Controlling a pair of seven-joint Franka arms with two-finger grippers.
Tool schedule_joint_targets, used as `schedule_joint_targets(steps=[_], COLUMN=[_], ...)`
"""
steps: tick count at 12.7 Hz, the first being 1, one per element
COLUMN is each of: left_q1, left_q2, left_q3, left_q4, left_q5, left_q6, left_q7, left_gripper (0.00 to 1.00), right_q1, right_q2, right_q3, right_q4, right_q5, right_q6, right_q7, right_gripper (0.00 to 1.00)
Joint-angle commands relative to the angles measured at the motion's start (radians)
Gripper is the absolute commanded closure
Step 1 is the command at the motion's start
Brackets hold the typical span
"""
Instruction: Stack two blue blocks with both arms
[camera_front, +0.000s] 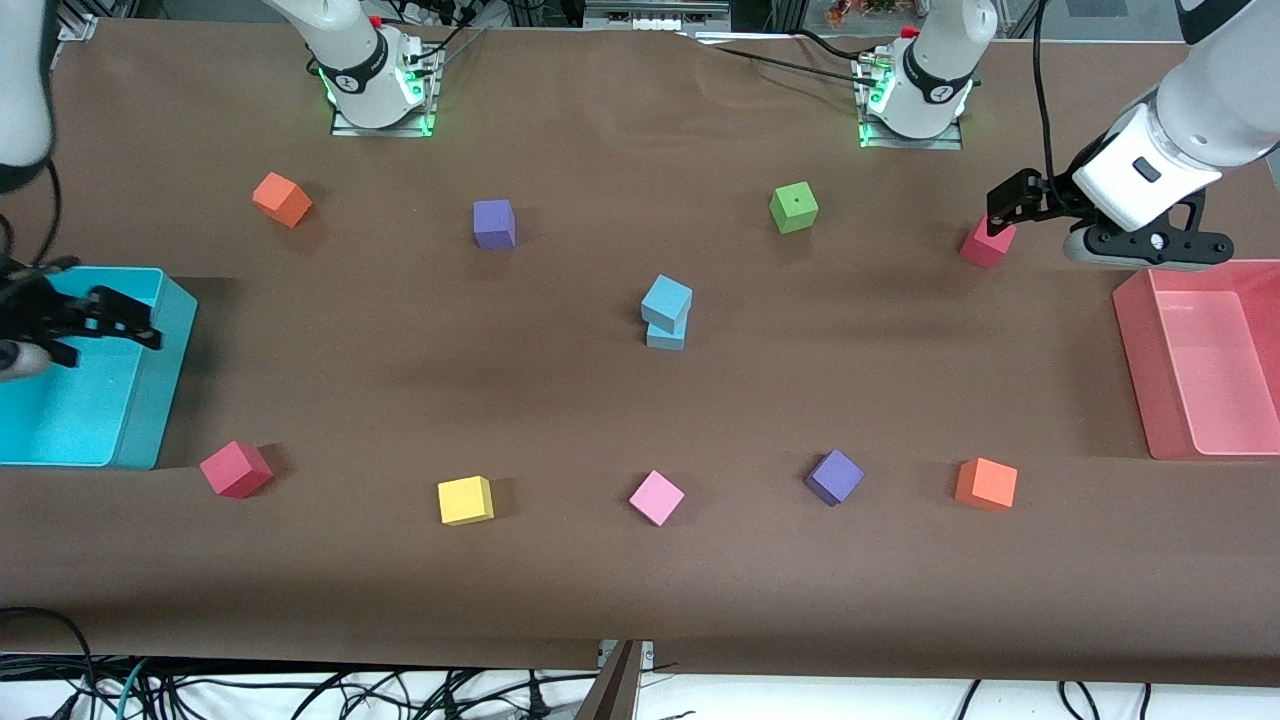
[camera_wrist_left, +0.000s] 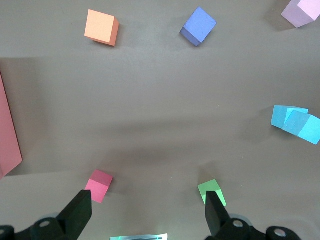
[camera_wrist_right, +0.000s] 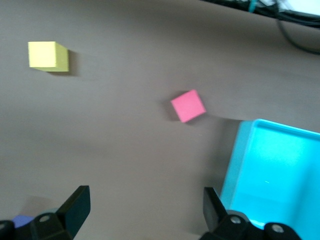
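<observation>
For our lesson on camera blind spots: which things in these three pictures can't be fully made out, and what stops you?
- Lower blue block, front view: mostly covered by the upper blue block.
- Red cube, front view: partly hidden by the left end effector.
- Pink bin, front view: cut by the frame edge.
- Cyan bin, right wrist view: cut by the edge.

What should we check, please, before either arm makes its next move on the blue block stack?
1. Blue blocks stacked: upper blue block rests on lower blue block, twisted slightly off square: ok.
2. Left pincer empty, fingers open, above the red block toward the left arm's end: ok.
3. Right pincer empty, fingers open, over the cyan bin: ok.
4. Both pincers apart from the stack: ok.
5. Whether the twisted stack will stay put: cannot tell.
</observation>
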Motion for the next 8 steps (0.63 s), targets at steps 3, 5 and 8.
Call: schedule_joint_targets(steps=[3, 5, 8], left_q1=[0.006, 0.006, 0.006], left_q2=[0.016, 0.016, 0.016], left_q3=[-0.005, -0.003, -0.003], left_q4=[0.033, 0.035, 0.035], left_q5=[0.014, 0.015, 0.015], left_q6=[-0.023, -0.023, -0.025], left_q7=[0.018, 0.018, 0.017], left_gripper=[0.0, 0.0, 0.0], right_q1=[-0.051, -0.069, -0.089], right_q2=[-0.09, -0.122, -0.149], right_q3=[0.068, 0.12, 0.176], right_q4=[-0.039, -0.078, -0.114], right_q5=[-0.041, -0.039, -0.044], right_q6=[-0.101, -0.128, -0.139], right_q7=[0.228, 0.239, 0.279], right_gripper=[0.0, 0.0, 0.0])
